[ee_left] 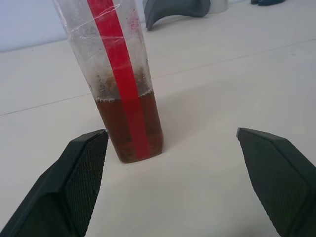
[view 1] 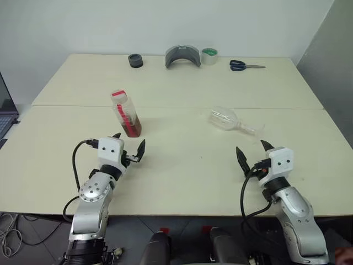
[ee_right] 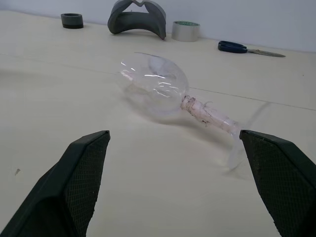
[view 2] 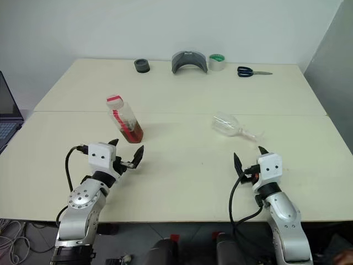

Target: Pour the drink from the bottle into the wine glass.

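Note:
The bottle (view 1: pixel 127 113) stands upright on the cream table (view 1: pixel 182 165), left of centre, red tape across its pale top, a red strip down its side. The reddish-brown drink (ee_left: pixel 129 129) fills its lower part. My left gripper (view 1: pixel 128 148) hovers just short of the bottle, open, nothing between its fingers. The wine glass (view 1: pixel 227 120) lies on its side right of centre, bowl toward the bottle, stem (ee_right: pixel 207 114) and foot toward the right. Open and empty, my right gripper (view 1: pixel 252 154) sits a short way in front of the glass's foot.
Along the far edge of the table lie a black tape roll (view 1: pixel 135 61), a grey curved holder (view 1: pixel 182 56), a tape roll with a green top (view 1: pixel 209 56) and blue-handled scissors (view 1: pixel 245 65). A laptop (view 1: pixel 5 113) sits off the table's left side.

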Controlling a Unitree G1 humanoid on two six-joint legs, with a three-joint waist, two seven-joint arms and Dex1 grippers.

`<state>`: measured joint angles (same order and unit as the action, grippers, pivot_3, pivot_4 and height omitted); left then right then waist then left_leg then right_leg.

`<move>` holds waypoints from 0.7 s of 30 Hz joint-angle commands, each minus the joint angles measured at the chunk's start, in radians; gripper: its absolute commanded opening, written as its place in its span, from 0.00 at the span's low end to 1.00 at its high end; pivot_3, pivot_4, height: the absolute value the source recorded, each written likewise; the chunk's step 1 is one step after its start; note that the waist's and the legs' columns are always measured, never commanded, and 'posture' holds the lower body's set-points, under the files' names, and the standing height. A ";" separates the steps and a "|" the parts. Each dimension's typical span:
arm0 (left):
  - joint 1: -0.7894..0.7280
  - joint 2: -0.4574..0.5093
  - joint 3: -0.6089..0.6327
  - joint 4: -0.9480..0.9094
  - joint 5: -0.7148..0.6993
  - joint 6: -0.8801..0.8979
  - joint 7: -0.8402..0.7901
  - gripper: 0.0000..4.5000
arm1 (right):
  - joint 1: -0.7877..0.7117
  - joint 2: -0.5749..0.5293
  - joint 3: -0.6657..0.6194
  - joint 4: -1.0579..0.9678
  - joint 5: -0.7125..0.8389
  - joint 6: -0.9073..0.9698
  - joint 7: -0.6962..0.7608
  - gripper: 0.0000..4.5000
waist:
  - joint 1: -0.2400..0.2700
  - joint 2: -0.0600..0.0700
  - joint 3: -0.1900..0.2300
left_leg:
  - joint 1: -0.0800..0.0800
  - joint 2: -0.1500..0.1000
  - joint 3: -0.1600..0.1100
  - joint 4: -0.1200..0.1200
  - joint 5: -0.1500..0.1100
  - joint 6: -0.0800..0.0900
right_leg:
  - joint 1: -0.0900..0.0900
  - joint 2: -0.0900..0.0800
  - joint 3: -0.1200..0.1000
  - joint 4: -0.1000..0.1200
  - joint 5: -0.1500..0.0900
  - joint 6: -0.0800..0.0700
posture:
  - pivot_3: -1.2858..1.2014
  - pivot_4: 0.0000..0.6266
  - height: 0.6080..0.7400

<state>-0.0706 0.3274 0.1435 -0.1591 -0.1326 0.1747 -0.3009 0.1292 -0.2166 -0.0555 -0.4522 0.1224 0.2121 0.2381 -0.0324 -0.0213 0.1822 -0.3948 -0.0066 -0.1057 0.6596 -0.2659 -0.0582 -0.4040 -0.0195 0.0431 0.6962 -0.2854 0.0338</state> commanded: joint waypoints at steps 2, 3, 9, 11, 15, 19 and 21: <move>-0.011 0.012 0.000 -0.042 -0.003 -0.009 -0.011 0.99 | 0.003 0.003 -0.014 -0.001 0.013 -0.041 0.004 1.00 | 0.000 0.000 0.000 | 0.000 0.000 0.000 0.000 0.000 0.000 | 0.000 0.000 0.000 0.000 0.000 0.000 | 0.52 0.24 1.00; -0.011 0.013 -0.001 -0.042 -0.002 -0.005 -0.012 0.99 | 0.004 0.004 -0.014 0.005 0.015 -0.047 0.006 1.00 | 0.000 0.000 0.000 | 0.000 0.000 0.000 0.000 0.000 0.000 | 0.000 0.000 0.000 0.000 0.000 0.000 | 0.52 0.24 1.00; -0.010 0.013 -0.002 -0.053 0.000 0.015 -0.015 0.99 | 0.009 0.002 -0.014 0.027 0.022 -0.072 0.013 1.00 | 0.000 0.000 0.000 | 0.000 0.000 0.000 0.000 0.000 0.000 | 0.000 0.000 0.000 0.000 0.000 0.000 | 0.52 0.24 1.00; -0.008 0.011 -0.001 -0.056 -0.001 0.018 -0.014 0.99 | 0.010 0.000 -0.013 0.037 0.022 -0.083 0.017 1.00 | 0.000 0.000 0.000 | 0.000 0.000 0.000 0.000 0.000 0.000 | 0.000 0.000 0.000 0.000 0.000 0.000 | 0.52 0.24 1.00; -0.006 0.010 0.002 -0.062 0.000 0.016 -0.010 0.99 | 0.010 0.000 -0.016 0.049 0.030 -0.102 0.026 1.00 | 0.000 0.000 0.000 | 0.000 0.000 0.000 0.000 0.000 0.000 | 0.000 0.000 0.000 0.000 0.000 0.000 | 0.52 0.24 1.00; -0.003 0.012 0.003 -0.070 0.001 0.019 -0.009 0.99 | 0.007 -0.001 -0.019 0.058 0.037 -0.116 0.035 1.00 | 0.000 0.000 0.000 | 0.000 0.000 0.000 0.000 0.000 0.000 | 0.000 0.000 0.000 0.000 0.000 0.000 | 0.52 0.24 1.00; -0.002 0.011 0.005 -0.076 -0.001 0.023 -0.009 0.99 | 0.003 -0.002 -0.019 0.064 0.039 -0.121 0.038 1.00 | 0.000 0.000 0.000 | 0.000 0.000 0.000 0.000 0.000 0.000 | 0.000 0.000 0.000 0.000 0.000 0.000 | 0.52 0.24 1.00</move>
<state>-0.0718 0.3301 0.1421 -0.1928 -0.1324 0.1968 -0.3150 0.1384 -0.2164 -0.0571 -0.3752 0.1429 0.1171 0.2697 -0.0326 -0.0213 0.1822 -0.3947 -0.0065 -0.1056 0.6596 -0.2659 -0.0582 -0.4040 -0.0194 0.0432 0.6962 -0.2854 0.0338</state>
